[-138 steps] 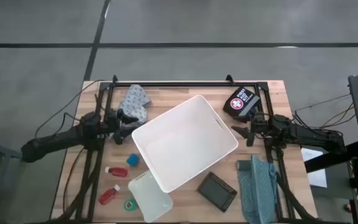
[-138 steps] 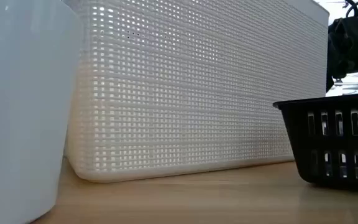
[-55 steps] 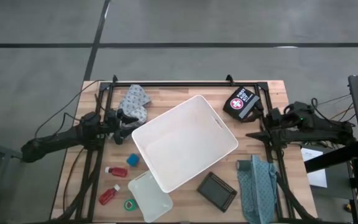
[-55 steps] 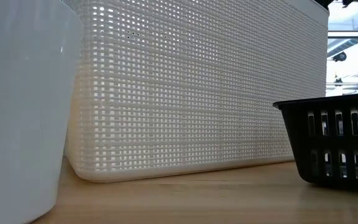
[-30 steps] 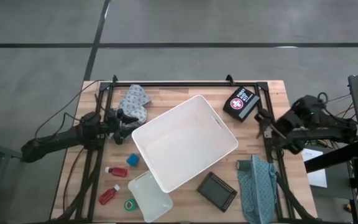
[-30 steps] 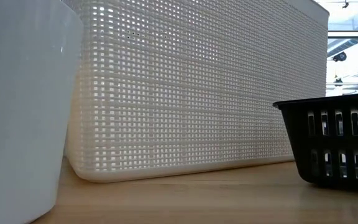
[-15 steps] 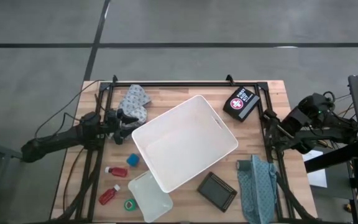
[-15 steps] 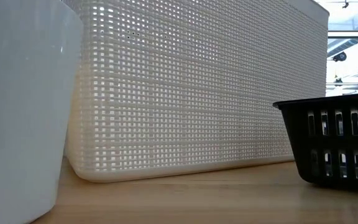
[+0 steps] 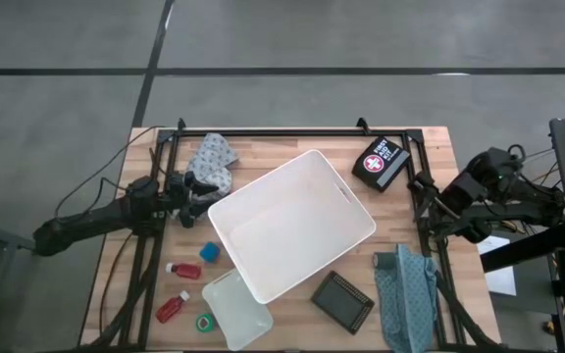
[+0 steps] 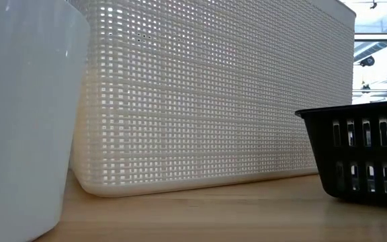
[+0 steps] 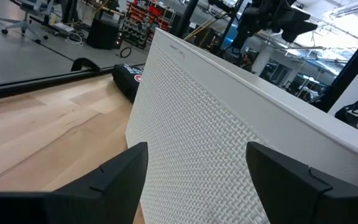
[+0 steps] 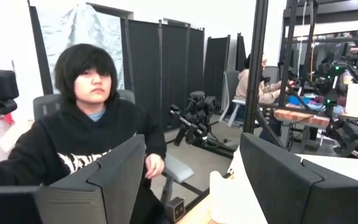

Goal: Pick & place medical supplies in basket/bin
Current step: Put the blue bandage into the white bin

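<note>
At the middle of the wooden table [image 9: 263, 147] sits the large white rectangular plastic bin [image 9: 292, 225], set askew and holding nothing. Just beside its left corner the left gripper [image 9: 204, 194] hovers low with its two dark fingers [image 11: 120, 171] spread apart and nothing between them, the bin's perforated wall filling its wrist view. A grey patterned cloth [image 9: 211, 157] lies near that gripper, off the bin's upper left side. Well apart from the bin's right side, the right gripper [image 12: 191, 171] is lifted at the table's right edge, jaws parted and empty, facing a seated person in a dark hooded top [image 12: 73, 146]. A black first-aid pouch [image 9: 381, 162] lies near the bin's upper right corner.
</note>
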You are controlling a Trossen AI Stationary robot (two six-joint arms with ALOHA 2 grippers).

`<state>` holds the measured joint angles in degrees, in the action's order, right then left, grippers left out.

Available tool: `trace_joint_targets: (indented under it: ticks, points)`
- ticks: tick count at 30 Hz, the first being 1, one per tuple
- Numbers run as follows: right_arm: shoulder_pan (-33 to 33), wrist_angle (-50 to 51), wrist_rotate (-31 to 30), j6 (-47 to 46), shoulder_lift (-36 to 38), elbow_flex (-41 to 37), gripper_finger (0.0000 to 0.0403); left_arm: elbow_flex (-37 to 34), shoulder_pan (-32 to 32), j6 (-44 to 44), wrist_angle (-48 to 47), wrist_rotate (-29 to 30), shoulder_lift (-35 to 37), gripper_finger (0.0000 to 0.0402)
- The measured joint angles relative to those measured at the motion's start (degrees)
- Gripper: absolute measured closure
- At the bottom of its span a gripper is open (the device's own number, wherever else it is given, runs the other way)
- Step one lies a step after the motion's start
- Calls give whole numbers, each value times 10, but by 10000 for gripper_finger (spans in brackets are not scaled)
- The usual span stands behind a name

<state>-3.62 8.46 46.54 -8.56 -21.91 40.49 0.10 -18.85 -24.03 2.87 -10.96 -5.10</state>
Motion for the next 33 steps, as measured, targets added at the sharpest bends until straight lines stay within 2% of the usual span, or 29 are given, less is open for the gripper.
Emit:
trace_joint_targets:
  ticks: [7,16,22,33]
  points:
    - [0,0,0,-5,0,0,135,0,0,0,0,0,0,126]
    - [0,0,0,-7,0,0,145,0,0,0,0,0,0,126]
    - [0,0,0,-5,0,0,139,0,0,-48,0,-1,0,125]
    - [0,0,0,-5,0,0,135,0,0,-50,3,-2,0,126]
